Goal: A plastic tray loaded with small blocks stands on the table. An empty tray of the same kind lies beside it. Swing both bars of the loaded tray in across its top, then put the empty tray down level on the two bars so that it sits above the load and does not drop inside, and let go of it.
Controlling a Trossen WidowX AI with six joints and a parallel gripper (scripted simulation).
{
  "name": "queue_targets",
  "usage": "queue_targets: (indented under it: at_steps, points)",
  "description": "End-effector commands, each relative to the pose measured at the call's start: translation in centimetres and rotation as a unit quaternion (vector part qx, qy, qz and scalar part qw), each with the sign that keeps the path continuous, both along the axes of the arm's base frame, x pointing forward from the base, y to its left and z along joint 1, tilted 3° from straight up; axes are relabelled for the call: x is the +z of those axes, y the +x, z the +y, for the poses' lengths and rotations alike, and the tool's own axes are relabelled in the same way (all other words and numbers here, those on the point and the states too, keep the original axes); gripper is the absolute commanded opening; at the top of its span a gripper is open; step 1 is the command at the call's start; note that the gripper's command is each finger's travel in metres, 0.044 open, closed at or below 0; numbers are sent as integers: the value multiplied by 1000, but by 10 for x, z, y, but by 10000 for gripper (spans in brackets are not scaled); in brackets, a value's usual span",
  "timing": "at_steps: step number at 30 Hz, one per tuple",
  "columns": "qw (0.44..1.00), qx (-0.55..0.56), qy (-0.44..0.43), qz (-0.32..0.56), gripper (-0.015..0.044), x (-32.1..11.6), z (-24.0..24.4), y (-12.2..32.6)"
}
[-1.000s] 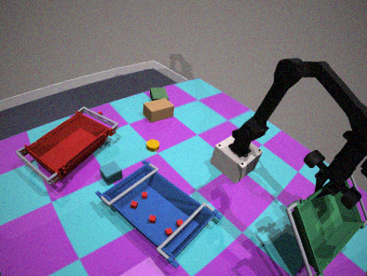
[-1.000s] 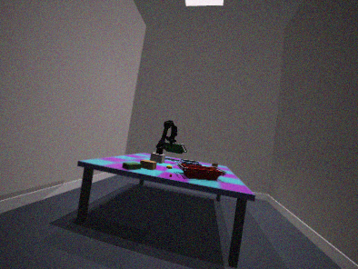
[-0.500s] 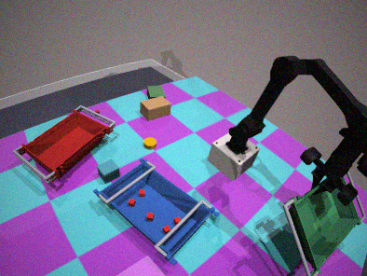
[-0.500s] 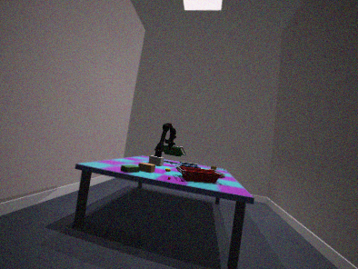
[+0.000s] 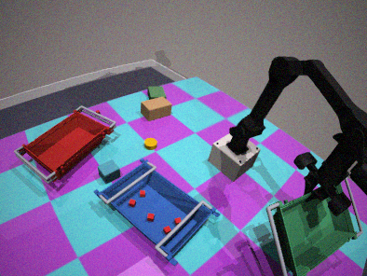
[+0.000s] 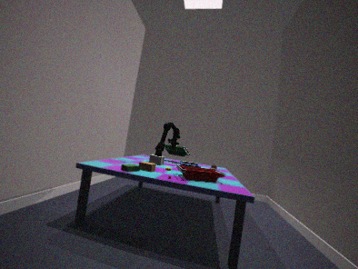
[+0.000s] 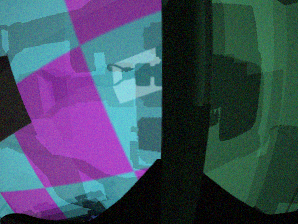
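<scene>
The loaded blue tray [image 5: 160,202] stands in front in the top view, with several small red blocks [image 5: 150,216] on its floor. Its left wire bar [image 5: 131,184] and right wire bar [image 5: 182,225] both lie across its top. My gripper [image 5: 321,192] [image 6: 174,144] is shut on one long wall of the empty green tray [image 5: 305,238] [image 6: 178,150] [image 7: 235,167]. The green tray is held in the air to the right of the blue tray, somewhat tilted. Its wire bars are out at its ends. The fingertips are partly hidden by the gripper's own body.
An empty red tray [image 5: 70,142] [image 6: 202,174] with its bars out stands at the left. A teal block [image 5: 109,172], a yellow disc [image 5: 150,144], a tan block [image 5: 156,109] [image 6: 147,166] and a dark green block [image 5: 156,92] [image 6: 130,167] lie beyond the blue tray. The arm's pale base block [image 5: 233,163] [image 6: 156,159] is behind.
</scene>
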State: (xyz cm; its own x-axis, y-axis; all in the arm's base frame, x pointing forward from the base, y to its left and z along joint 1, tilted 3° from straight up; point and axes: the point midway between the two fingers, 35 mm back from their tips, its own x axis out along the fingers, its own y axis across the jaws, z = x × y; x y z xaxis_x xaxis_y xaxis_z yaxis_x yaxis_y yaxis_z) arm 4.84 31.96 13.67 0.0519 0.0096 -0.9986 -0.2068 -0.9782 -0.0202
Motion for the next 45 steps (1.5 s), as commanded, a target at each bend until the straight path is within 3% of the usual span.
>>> queue_targets:
  at_steps: [1, 45]
  points:
    - [1000, -12, 17, 0, 0, 9, 2, 11]
    - [976, -218, 24, 3, 0, 12, -72, 160]
